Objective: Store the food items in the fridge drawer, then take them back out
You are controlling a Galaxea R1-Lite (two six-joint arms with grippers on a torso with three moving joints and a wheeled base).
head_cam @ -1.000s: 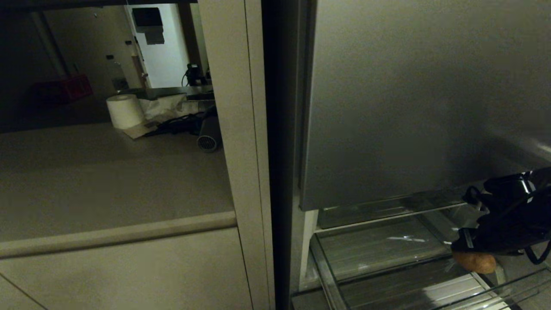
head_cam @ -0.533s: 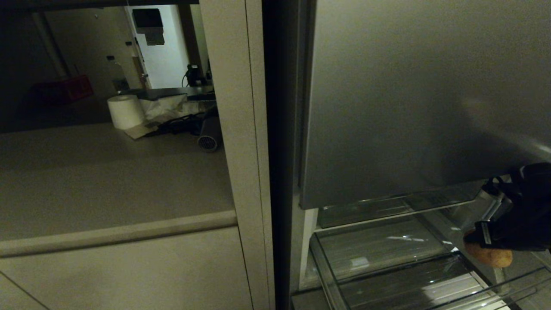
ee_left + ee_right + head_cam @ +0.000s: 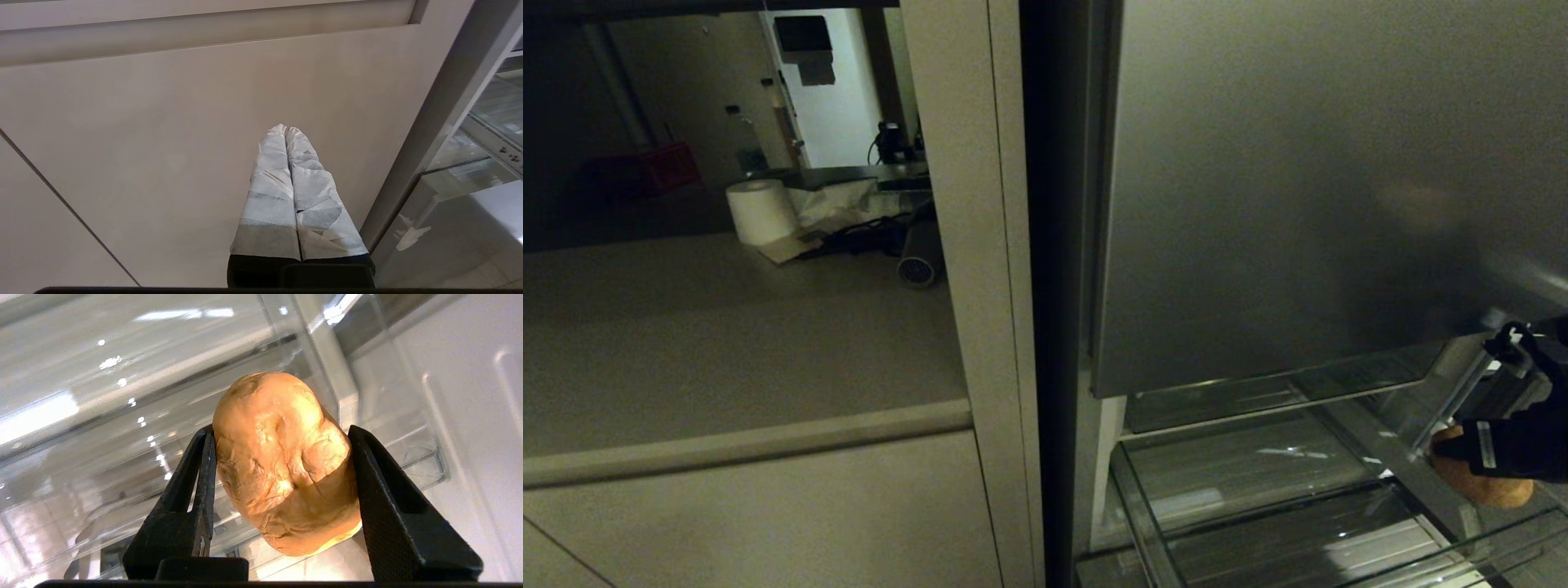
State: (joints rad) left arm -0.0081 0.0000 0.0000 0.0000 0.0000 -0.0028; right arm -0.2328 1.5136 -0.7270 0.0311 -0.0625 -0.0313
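Bread roll (image 3: 282, 465), no readable label

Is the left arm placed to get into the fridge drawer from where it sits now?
Probably not as it stands. The left end effector, shut, points at the beige cabinet front, with the fridge's grey side post between it and the fridge drawer. It would need to swing round that post first.

a pale counter (image 3: 727, 343) bears a paper roll (image 3: 760, 211) and crumpled wrapping (image 3: 837, 202).
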